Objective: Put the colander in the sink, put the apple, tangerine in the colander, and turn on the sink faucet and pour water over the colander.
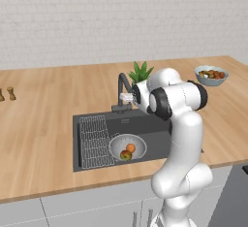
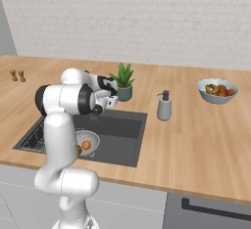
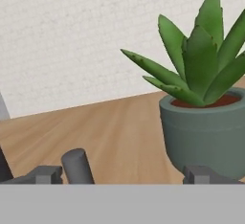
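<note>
the arm's white elbow covers the right part of the sink [image 1: 97,160] in the left base view, and its upright link hides the left side of the colander [image 2: 93,139] in the right base view. there the apple [image 2: 79,149] shows only as a sliver beside the link, left of the tangerine [image 2: 87,145]. the sink faucet [image 1: 123,88] loses its spout tip behind the hand, and the gripper [image 1: 127,97] is too small to tell how its jaws stand. in the hand view the potted plant [image 3: 206,117] is cut by the right edge, and a dark grey cylinder [image 3: 77,166] left of the pot is cut off below. left of the sink, two small brown things [image 1: 7,94] are too small to name.
</note>
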